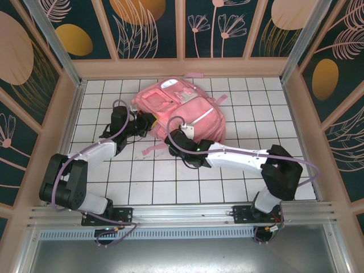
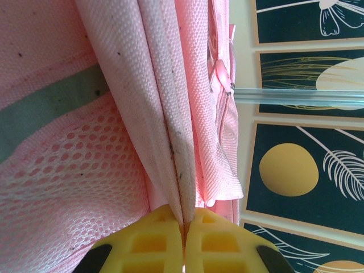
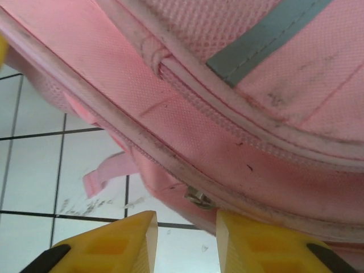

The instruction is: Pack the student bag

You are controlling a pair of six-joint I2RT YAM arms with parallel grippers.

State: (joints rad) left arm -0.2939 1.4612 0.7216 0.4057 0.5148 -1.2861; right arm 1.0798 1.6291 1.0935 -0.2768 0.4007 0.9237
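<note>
The large pink fabric backpack (image 1: pixel 187 108) lies on the white tiled bench (image 1: pixel 170 182); left claw (image 2: pixel 183 226) clenched on its side seam, right claw (image 3: pixel 186 222) released at its edge

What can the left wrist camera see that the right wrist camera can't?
Left wrist camera: the left gripper pinched shut on a fold of the student bag, a mesh pocket, and the painted wall with a golden circle. Right wrist camera instead: the right gripper open just below a metal zipper slider, white tiles, and a small pink loop. Both: pink fabric, the grey stripe, and yellow fingers.
</note>
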